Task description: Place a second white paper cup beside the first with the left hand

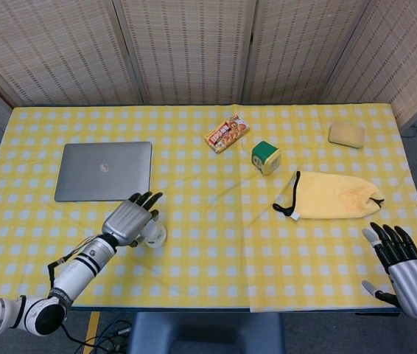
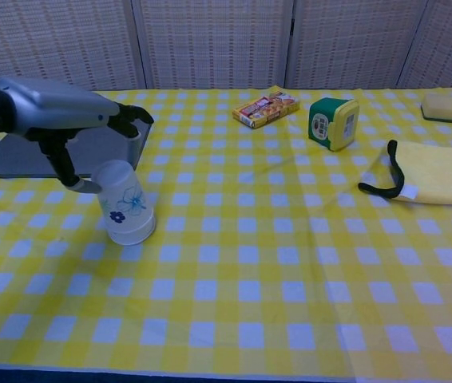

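A stack of two nested white paper cups with a blue flower print stands upside down on the yellow checked tablecloth, near the front left; in the head view the stack peeks out from under the fingers. My left hand hovers over it with the index finger at the stack's far side, the stack between it and the thumb. Its thumb hangs down and touches the stack's upper left side. The lower cup's rim shows below the upper one. My right hand is at the front right table edge, fingers spread, holding nothing.
A closed grey laptop lies behind the left hand. A snack packet, a green and white box, a yellow pouch with a black strap and a beige sponge lie further right.
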